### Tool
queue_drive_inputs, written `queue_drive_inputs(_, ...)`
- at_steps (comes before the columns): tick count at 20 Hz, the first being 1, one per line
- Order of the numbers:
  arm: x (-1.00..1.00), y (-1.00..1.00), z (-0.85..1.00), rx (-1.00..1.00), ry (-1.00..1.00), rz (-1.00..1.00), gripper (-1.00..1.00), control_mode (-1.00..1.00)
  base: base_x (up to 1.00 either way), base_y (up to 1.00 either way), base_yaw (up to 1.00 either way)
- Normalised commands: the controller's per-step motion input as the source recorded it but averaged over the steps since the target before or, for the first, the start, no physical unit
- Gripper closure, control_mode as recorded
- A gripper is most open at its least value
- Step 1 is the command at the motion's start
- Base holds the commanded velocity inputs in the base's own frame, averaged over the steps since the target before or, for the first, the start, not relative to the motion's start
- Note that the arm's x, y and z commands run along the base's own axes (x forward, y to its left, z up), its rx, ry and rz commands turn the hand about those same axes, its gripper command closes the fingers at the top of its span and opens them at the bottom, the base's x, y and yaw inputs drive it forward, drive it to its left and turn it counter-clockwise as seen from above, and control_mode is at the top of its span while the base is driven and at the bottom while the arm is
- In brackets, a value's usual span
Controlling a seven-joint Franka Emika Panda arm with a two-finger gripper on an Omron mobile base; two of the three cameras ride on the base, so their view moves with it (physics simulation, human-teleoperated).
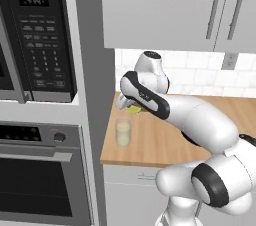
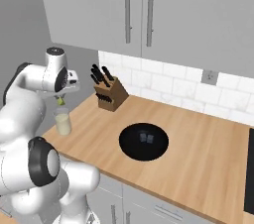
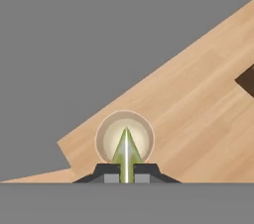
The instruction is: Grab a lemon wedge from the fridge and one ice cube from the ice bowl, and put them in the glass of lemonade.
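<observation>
One wedge (image 3: 126, 151) sits pinched between my fingers (image 3: 106, 172), jaws narrow on it, held roughly level. I hold the gripper (image 2: 61, 100) directly above the glass (image 2: 62, 121), which stands near the counter (image 2: 198, 139) corner. Bowl (image 2: 144, 141) waits beside, ice not yet fetched.

One glass of lemonade (image 2: 62, 122), one lemon wedge (image 3: 126, 154), one ice bowl (image 2: 144, 141), two ice cubes (image 2: 146, 138), one knife block (image 2: 110, 94)
</observation>
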Motion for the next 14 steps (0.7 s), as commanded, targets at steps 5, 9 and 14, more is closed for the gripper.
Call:
queue_drive_inputs(5, 0.33, 0.0, 0.0, 0.0, 0.0, 0.0, 1.0, -1.0, 0.0, 0.0, 0.0)
queue_drive_inputs(9, 0.01, 0.03, 0.0, 0.0, 0.0, 0.0, 1.0, -1.0, 0.0, 0.0, 0.0)
queue_drive_inputs(14, 0.0, 0.32, 0.0, 0.0, 0.0, 0.0, 1.0, -1.0, 0.0, 0.0, 0.0)
